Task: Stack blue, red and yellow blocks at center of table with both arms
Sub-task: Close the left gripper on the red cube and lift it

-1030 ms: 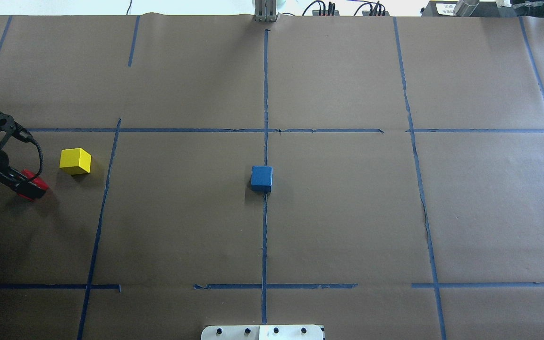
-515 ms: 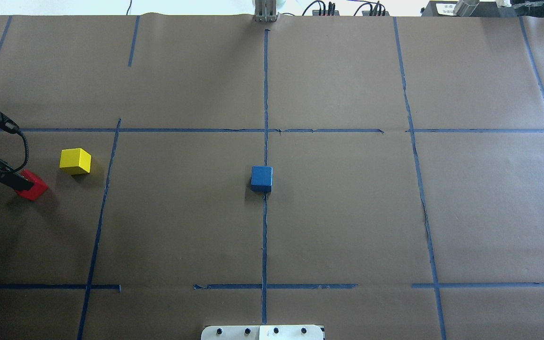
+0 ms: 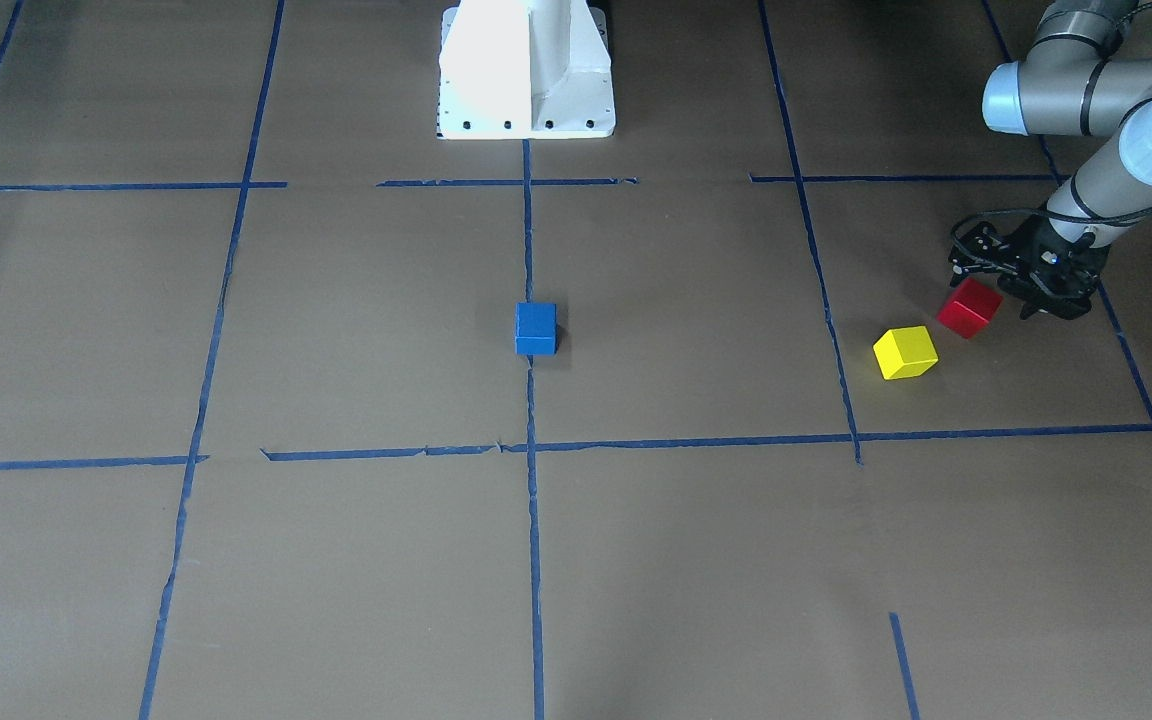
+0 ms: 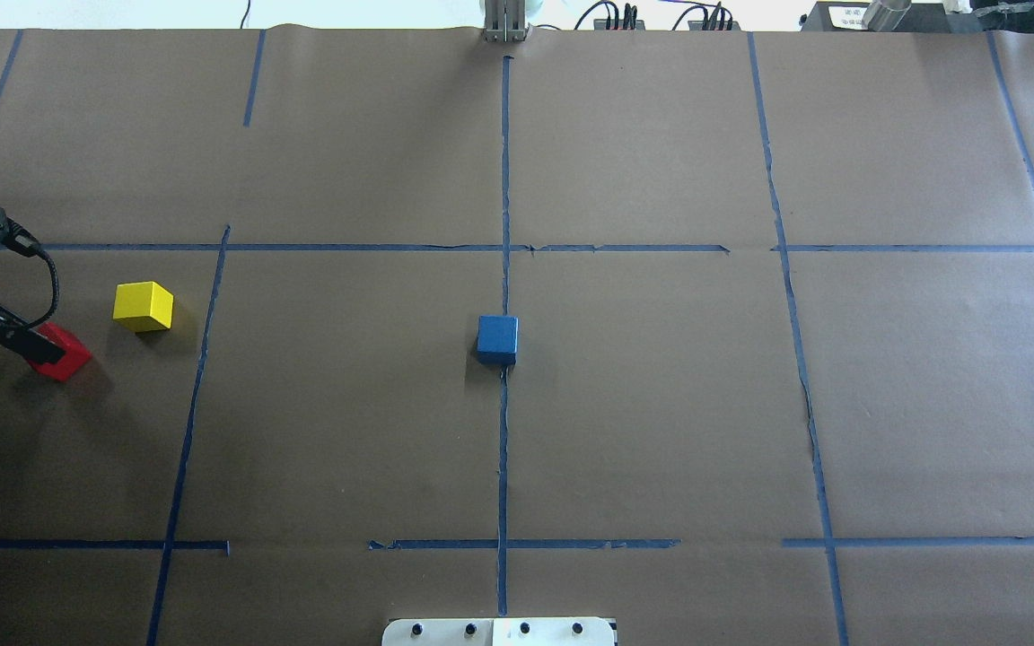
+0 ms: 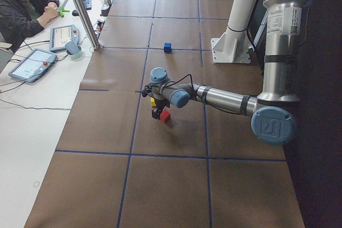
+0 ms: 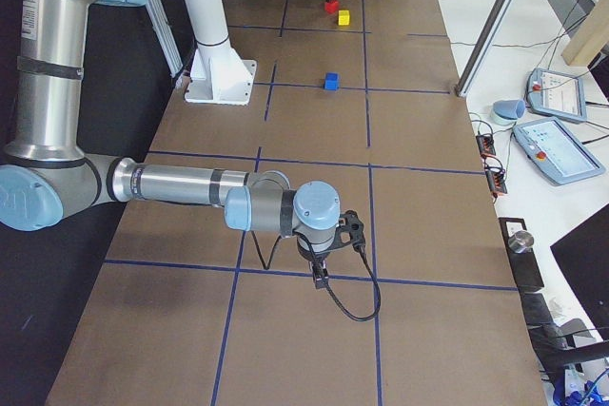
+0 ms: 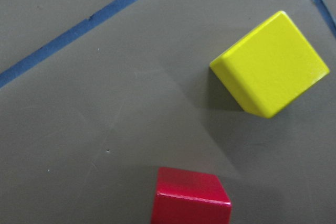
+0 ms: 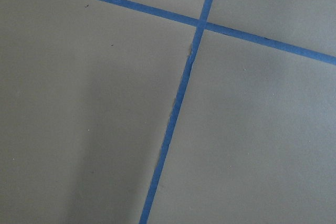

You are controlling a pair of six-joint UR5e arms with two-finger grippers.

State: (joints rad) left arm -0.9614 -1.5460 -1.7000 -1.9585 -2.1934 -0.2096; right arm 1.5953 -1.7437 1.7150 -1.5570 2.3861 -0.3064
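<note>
blue block point(image 4: 497, 337) square to tape point(image 4: 504, 179) | red block point(image 4: 68, 359), yellow block point(image 4: 144, 305) skewed

From overhead I saw one block point(image 4: 497, 338) at the table's point(image 4: 661, 404) centre; well apart at its nine o'clock sat a second block point(image 4: 143, 306), with a third block point(image 4: 64, 354) near that one's eight o'clock.

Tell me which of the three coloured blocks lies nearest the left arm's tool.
The red cube block, right at the left tool; the yellow cube block sits apart, the blue cube block far off at the centre.
</note>
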